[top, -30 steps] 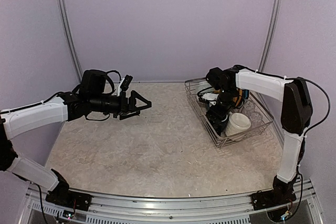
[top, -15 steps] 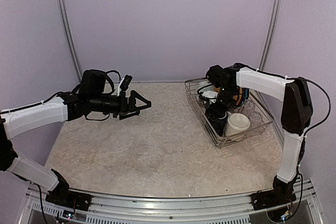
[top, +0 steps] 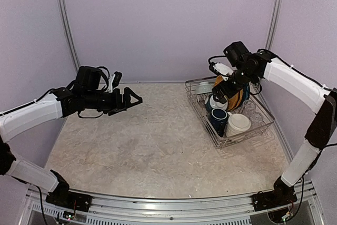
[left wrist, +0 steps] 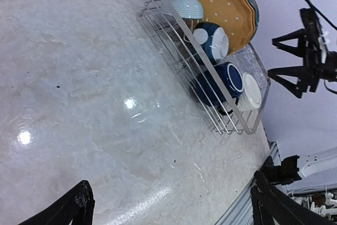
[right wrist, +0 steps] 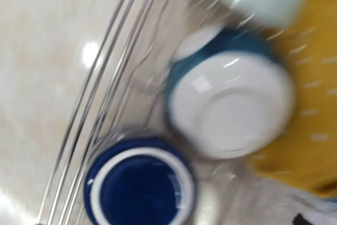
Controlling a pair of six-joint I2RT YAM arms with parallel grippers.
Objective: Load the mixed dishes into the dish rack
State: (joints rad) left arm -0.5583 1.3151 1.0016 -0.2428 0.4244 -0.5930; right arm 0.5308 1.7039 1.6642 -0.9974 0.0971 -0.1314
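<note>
The dish rack (top: 219, 142) stands at the right, holding the mixed dishes. A yellow dotted plate (top: 237, 97) stands upright at its back. A dark blue mug (top: 218, 115) and a cream mug (top: 239, 125) sit near its front. My right gripper (top: 224, 89) hangs open above the rack, holding nothing. The right wrist view is blurred and looks down on the dark blue mug (right wrist: 139, 188) and a white-bottomed cup (right wrist: 231, 104). Its own fingers do not show there. My left gripper (top: 131, 98) hovers open and empty over the table's left. In the left wrist view the rack (left wrist: 181, 59) lies ahead.
A striped pale cup (left wrist: 185, 3) and a blue cup with a white base (left wrist: 210, 40) lie in the rack's far part. Clear glass (left wrist: 247, 59) shows behind them. The metal rail (top: 168, 204) runs along the near edge, and purple walls close in the back and sides.
My right gripper has risen out of the rack, leaving the dark blue mug standing inside. My left arm has drawn back a little to the left.
</note>
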